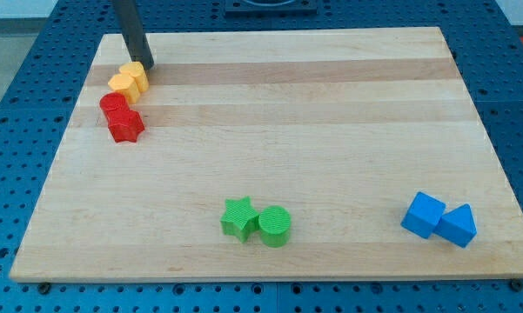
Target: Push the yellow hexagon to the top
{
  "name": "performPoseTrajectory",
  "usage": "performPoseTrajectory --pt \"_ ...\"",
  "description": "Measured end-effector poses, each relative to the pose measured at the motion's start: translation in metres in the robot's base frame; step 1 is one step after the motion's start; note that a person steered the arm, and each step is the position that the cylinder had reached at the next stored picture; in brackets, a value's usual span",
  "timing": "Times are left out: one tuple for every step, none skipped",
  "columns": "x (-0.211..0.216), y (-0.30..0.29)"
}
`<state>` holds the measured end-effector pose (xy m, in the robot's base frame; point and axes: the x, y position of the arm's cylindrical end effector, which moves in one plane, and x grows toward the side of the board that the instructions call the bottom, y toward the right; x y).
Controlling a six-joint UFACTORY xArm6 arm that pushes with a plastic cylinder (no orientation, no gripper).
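Note:
Two yellow blocks (128, 81) sit together near the board's top left; which one is the hexagon is hard to tell. My dark rod comes down from the view's top, and my tip (146, 65) rests at the upper right edge of the yellow blocks, touching or nearly touching them. Just below them are a red cylinder (114, 106) and a red star (126, 126).
A green star (238, 217) and a green cylinder (275, 226) sit at the bottom centre. Two blue blocks (424, 215) (458, 225) sit at the bottom right. The wooden board (331, 113) lies on a blue perforated table.

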<state>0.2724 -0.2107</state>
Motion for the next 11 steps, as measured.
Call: performPoseTrajectory --pt "0.000 0.000" --pt "-0.005 0.029" --pt "0.003 0.105" --pt "0.084 0.132" --pt "0.142 0.135" --pt "0.113 0.137" --pt "0.054 0.123" --pt "-0.004 0.085" --pt "-0.005 0.084" --pt "0.012 0.041" --pt "0.020 0.026"
